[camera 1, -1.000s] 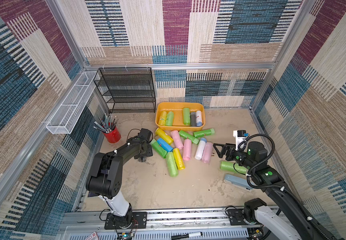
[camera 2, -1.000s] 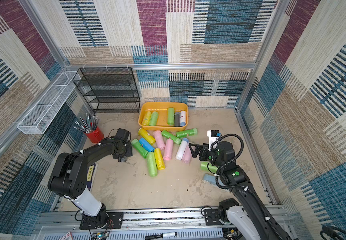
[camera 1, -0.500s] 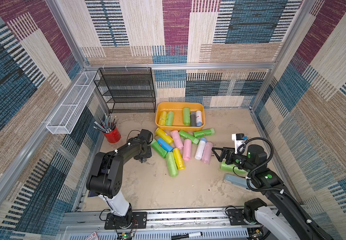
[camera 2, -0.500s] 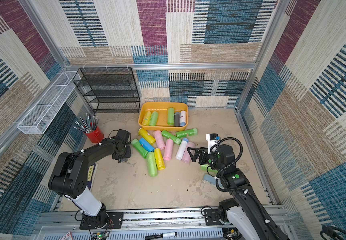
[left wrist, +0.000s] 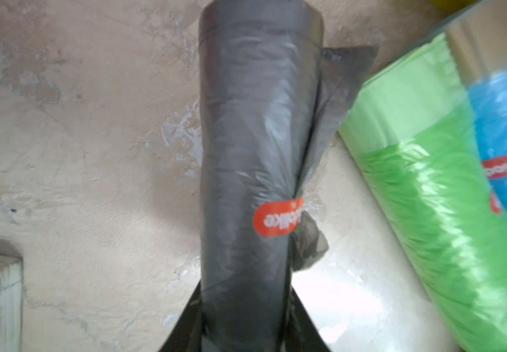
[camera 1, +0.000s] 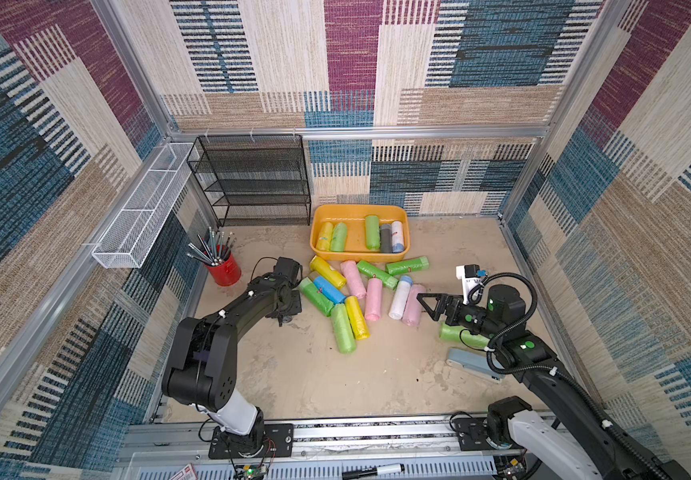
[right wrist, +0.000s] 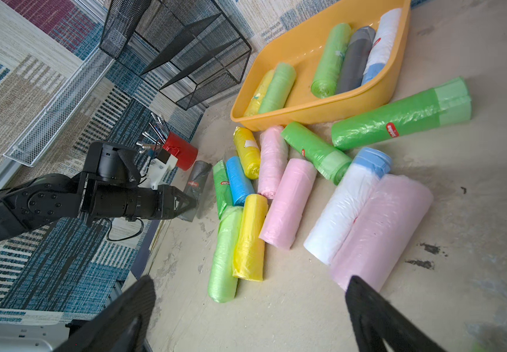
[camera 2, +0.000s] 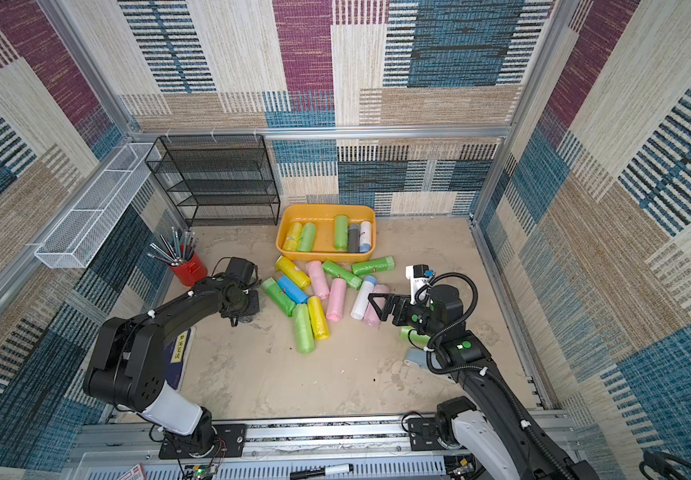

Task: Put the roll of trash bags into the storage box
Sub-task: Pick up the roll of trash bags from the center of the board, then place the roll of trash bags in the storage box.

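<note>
Since a second ago the left pincer has closed on the grey roll, left of the pile. The right pincer stands wide open right of it.

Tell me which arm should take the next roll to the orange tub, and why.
Left. The left fingers are shut on the grey roll, which only needs carrying to the storage box. The right fingers stand open, holding nothing.
</note>
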Controlling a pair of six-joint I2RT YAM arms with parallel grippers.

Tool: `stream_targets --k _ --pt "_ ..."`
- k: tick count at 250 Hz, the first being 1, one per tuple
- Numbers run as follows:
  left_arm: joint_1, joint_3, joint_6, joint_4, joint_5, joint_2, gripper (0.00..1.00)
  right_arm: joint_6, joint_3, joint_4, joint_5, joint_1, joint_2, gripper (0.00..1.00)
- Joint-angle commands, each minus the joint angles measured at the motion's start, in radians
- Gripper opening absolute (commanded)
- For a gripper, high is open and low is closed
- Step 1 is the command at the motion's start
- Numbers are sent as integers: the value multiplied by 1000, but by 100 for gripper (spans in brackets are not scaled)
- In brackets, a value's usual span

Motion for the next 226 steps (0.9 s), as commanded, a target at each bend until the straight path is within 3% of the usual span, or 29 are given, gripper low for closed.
stream_targets --k 1,119,226 --pt "-5 -7 3 -5 41 -46 17 29 0 63 -15 1 20 99" --pt "-82 42 -34 -15 104 -173 12 77 31 110 -3 1 132 99" --pt "-175 187 -27 -22 90 -102 9 129 71 187 19 -1 253 99"
